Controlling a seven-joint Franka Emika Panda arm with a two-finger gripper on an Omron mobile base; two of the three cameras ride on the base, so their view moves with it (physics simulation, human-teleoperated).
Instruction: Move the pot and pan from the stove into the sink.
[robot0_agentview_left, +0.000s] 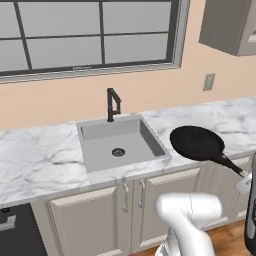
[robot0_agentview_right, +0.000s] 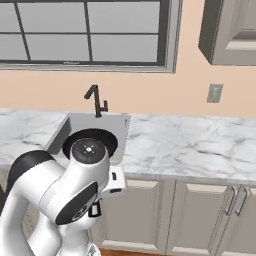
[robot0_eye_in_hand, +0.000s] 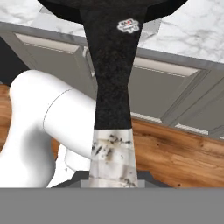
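The black frying pan (robot0_agentview_left: 196, 142) hangs level well above the height of the marble counter (robot0_agentview_left: 40, 160), in front of the sink (robot0_agentview_left: 120, 142). Its long handle (robot0_agentview_left: 228, 163) runs to the lower right into my gripper (robot0_agentview_left: 246, 184) at the frame's edge. In the hand view the handle (robot0_eye_in_hand: 112, 74) runs straight up from my gripper (robot0_eye_in_hand: 113, 180), which is shut on its pale marbled end. From the right base view the pan (robot0_agentview_right: 111, 141) shows as a dark disc behind my arm, over the sink (robot0_agentview_right: 75, 125). The pot and the stove are out of view.
A black faucet (robot0_agentview_left: 113, 104) stands behind the basin, under a wide window (robot0_agentview_left: 90, 35). A wall outlet (robot0_agentview_left: 209, 81) and an upper cabinet (robot0_agentview_left: 227, 25) are to the right. Beige cabinet doors (robot0_agentview_left: 90, 215) run below the counter, with a dark appliance front (robot0_agentview_left: 15, 232) at the lower left.
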